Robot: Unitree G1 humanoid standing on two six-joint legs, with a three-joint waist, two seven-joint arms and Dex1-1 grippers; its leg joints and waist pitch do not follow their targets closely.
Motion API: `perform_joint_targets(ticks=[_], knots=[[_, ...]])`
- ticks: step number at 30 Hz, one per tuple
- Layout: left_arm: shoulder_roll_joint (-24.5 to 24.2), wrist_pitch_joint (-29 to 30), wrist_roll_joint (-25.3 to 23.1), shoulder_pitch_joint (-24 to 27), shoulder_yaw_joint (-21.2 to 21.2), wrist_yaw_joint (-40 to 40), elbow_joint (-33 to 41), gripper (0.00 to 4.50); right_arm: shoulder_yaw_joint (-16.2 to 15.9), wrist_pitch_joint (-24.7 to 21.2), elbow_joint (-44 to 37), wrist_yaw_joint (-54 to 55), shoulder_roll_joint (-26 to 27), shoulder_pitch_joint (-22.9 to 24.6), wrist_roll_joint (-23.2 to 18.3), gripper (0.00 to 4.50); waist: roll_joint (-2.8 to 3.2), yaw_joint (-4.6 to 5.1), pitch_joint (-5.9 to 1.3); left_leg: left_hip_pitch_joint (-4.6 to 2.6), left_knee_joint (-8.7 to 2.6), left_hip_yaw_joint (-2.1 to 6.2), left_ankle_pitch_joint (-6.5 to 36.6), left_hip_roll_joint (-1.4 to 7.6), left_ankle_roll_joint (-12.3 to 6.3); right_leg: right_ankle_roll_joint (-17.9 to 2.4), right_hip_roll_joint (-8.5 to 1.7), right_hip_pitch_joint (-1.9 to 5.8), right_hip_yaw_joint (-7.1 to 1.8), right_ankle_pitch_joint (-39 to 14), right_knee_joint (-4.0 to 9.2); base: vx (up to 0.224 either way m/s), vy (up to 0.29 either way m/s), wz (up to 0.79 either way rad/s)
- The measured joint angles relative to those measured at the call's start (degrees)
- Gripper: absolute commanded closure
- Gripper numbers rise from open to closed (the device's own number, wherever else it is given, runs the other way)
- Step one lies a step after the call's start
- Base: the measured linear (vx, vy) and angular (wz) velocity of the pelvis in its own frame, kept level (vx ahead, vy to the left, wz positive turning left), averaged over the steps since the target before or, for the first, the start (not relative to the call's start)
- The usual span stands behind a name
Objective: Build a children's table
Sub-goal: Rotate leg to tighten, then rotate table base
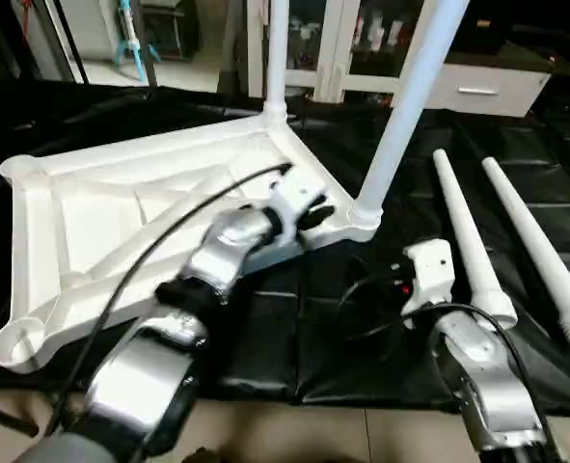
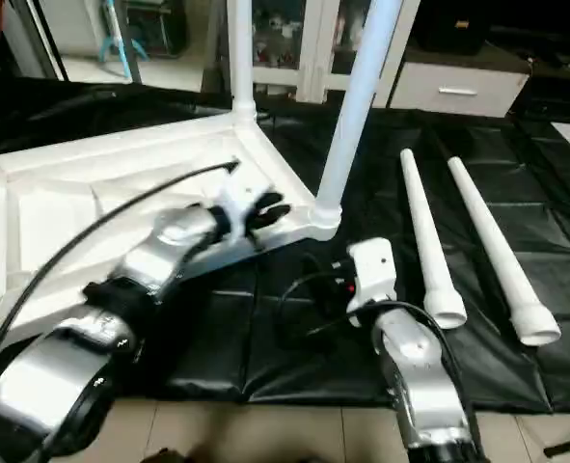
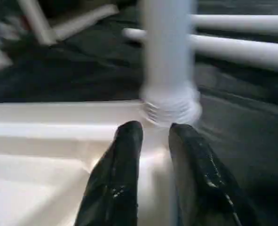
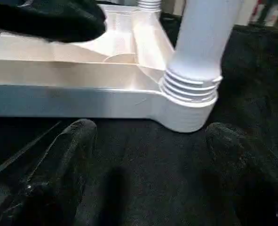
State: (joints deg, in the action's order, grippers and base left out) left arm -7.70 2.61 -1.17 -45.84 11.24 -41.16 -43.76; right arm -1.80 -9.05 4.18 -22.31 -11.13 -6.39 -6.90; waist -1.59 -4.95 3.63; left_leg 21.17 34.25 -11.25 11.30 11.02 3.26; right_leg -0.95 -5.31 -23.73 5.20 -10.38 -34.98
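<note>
tabletop (image 1: 121, 207) rim under outstretched left pincer (image 1: 313, 210).

A black cloth (image 1: 294, 338) covers the work surface — pale tiled floor (image 1: 294, 434) below, white cabinet (image 1: 477, 87) with glass doors (image 1: 309, 34) behind.

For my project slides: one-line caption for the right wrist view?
Open right pincer low over black cloth, facing the upturned tabletop corner with a screwed-in leg.
</note>
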Motion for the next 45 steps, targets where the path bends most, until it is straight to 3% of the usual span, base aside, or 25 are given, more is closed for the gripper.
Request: perform_joint_targets(ticks=[4, 7, 10, 17, 23, 28, 33, 36, 39, 44, 45], knots=[[-7.6, 8.3, 4.1, 7.1, 2.3, -11.5, 13.2, 3.27, -1.6, -1.5, -3.3, -5.5, -2.7, 0.9, -2.3, 0.52, -0.02, -0.1, 0.02, 0.01, -0.04, -0.04, 0.0, 0.02, 0.05, 0.0, 0.0, -0.05, -0.01, 0.0, 0.02, 0.0, 0.0, 0.0], [-17.1, 14.9, 6.1, 12.2, 5.5, -20.2, 25.1, 3.27, -3.5, -3.7, -6.9, -12.1, -6.0, 2.6, -5.3, 0.52, -0.02, -0.05, 0.02, -0.01, -0.06, -0.06, 0.2, 0.02, 0.31, 0.0, 0.01, -0.03, -0.02, 0.0, 0.01, 0.0, 0.0, 0.0], [-21.3, 18.7, 5.1, 13.9, 6.1, -23.4, 28.3, 3.27, -3.4, -4.8, -8.1, -14.7, -7.1, 3.2, -7.0, 0.52, -0.02, -0.26, 0.02, -0.15, -0.04, -0.07, 0.1, 0.01, 0.4, 0.0, 0.01, 0.17, -0.07, 0.0, 0.0, 0.0, 0.0, 0.0], [-19.8, 21.2, -1.0, 13.0, 7.5, -17.7, 26.5, 3.27, -4.3, -6.0, -9.1, -18.2, -8.9, 4.3, -8.0, 0.52, -0.15, -0.12, 0.01, -0.33, 0.05, -0.14, 0.1, -0.03, 0.41, 0.2, 0.01, 0.6, -0.41, -0.1, 0.02, 0.0, 0.0, 0.0], [-13.4, 20.6, -4.8, 5.9, 8.7, -7.4, 15.4, 3.27, -4.4, -6.8, -9.2, -18.3, -9.3, 4.4, -8.3, 0.52, -0.19, -0.31, 0.0, -0.23, 0.09, -0.1, 0.0, -0.03, 0.36, 0.2, 0.02, 0.63, -0.41, 0.0, -0.01, 0.0, 0.0, 0.0], [-7.5, 14.6, -8.7, 0.3, 8.9, 2.9, 3.8, 3.27, -4.4, -6.8, -9.1, -17.4, -9.0, 4.4, -7.7, 0.52, -0.2, -0.2, -0.01, -0.1, 0.21, -0.06, 0.0, -0.03, 0.27, 0.2, 0.02, 0.61, -0.41, 0.0, 0.04, 0.0, 0.0, 0.0], [-0.8, 5.1, -9.0, -6.2, 7.3, 17.1, -5.8, 3.27, -4.3, -6.7, -7.9, -15.5, -8.6, 4.1, -6.9, 0.52, -0.21, -0.5, 0.0, 0.08, 0.22, 0.01, -0.1, -0.04, 0.14, 0.2, 0.02, 0.55, -0.31, 0.0, 0.07, 0.0, 0.0, 0.0], [1.0, 0.2, -8.4, -9.1, 3.8, 22.9, -6.0, 3.27, -4.3, -6.7, -7.9, -15.1, -8.4, 4.0, -6.9, 0.52, -0.18, -0.54, -0.02, 0.05, 0.22, 0.01, -0.1, -0.03, 0.06, 0.3, 0.02, 0.55, -0.3, 0.0, 0.08, 0.0, 0.0, 0.0], [0.7, -1.3, -6.2, -8.6, 0.4, 23.7, -4.1, 3.27, -4.3, -6.7, -8.0, -14.8, -8.0, 4.2, -6.9, 0.52, -0.13, -0.06, -0.04, -0.04, 0.21, 0.0, -0.1, -0.01, 0.04, 0.3, 0.02, 0.57, -0.3, 0.0, 0.03, 0.0, 0.0, 0.0], [-5.0, 3.6, -0.7, -3.3, -3.0, 14.2, 4.3, 3.27, -4.2, -7.1, -8.8, -14.4, -7.7, 4.3, -7.2, 0.52, -0.1, -0.26, -0.04, -0.07, 0.2, 0.08, -0.1, 0.02, 0.14, 0.2, 0.07, 0.57, -0.24, 0.0, -0.01, 0.0, 0.0, 0.0], [-8.3, 6.6, 0.4, -0.7, -2.4, 9.2, 9.4, 3.27, -4.6, -7.3, -9.3, -14.7, -7.4, 4.1, -7.4, 0.52, -0.09, -0.36, -0.04, -0.08, 0.19, 0.05, -0.1, 0.01, 0.14, 0.2, 0.04, 0.58, -0.25, 0.0, 0.0, 0.0, 0.0, 0.0]])
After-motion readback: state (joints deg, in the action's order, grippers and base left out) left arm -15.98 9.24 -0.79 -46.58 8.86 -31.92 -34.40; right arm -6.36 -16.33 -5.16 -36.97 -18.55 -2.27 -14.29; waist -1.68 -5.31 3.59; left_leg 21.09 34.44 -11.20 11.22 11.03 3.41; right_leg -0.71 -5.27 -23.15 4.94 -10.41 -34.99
